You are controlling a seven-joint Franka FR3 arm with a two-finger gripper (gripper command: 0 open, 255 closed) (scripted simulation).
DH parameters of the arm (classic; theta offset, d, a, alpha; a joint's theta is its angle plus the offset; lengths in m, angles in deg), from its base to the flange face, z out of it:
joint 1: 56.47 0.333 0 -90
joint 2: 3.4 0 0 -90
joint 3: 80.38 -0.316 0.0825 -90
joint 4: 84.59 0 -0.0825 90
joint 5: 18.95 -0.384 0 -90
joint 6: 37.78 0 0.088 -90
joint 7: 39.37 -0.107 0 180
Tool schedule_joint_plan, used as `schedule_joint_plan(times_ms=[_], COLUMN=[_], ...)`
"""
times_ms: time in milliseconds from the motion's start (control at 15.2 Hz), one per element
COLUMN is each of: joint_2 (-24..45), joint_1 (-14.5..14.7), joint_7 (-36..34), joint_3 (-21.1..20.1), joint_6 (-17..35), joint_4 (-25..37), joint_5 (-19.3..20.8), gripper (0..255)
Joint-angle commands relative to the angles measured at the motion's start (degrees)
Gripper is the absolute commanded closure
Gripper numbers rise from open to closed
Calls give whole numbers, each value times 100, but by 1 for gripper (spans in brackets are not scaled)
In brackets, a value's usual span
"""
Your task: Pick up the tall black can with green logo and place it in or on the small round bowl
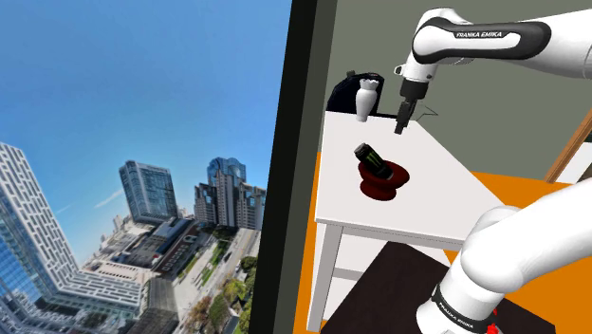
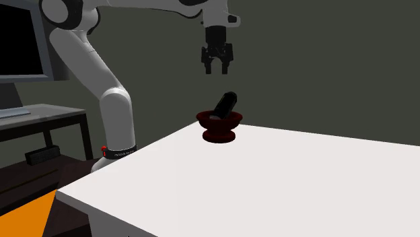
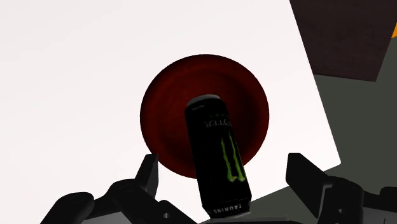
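- Can (image 1: 373,159): black w/ green logo, lies in the dark red bowl (image 1: 387,182). Not upright; it leans steeply, lower end down in the dish, upper end poking out over the rim.
- Bowl: small, round, footed, on the white surface (image 1: 432,204). Wrist view puts it near one edge of the surface.
- Gripper (image 2: 219,69): hangs above the can, clear of it. Fingers (image 3: 147,175) spread wide, pinching nothing; the can sits between them in the wrist view but untouched.
- Judgement: placement looks done, can rests w/o any support from the gripper.
- Risk 1: can is tall vs. a shallow dish and leans on the rim. Could roll along the rim or tip out, esp. if jolted.
- Risk 2: load is off-centre on a narrow foot, so the bowl may rock or topple.
- Risk 3: the surface edge is close, so a spilled can may go over it.
- Risk 4: any dip or sideways swing of the arm could clip the raised end. Straight-up retreat seems safest.
- White vase (image 1: 365,100) at far end, well apart from the bowl; probably no factor.
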Motion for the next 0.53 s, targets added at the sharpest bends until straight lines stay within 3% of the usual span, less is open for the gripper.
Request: schedule_joint_plan(times_ms=[0, 462], joint_2=[71, 71], joint_1=[18, 18], joint_7=[42, 42], joint_3=[-16, -16], joint_6=[-342, -342], joint_4=[408, 408], joint_5=[-34, -34], gripper=[0, 0])
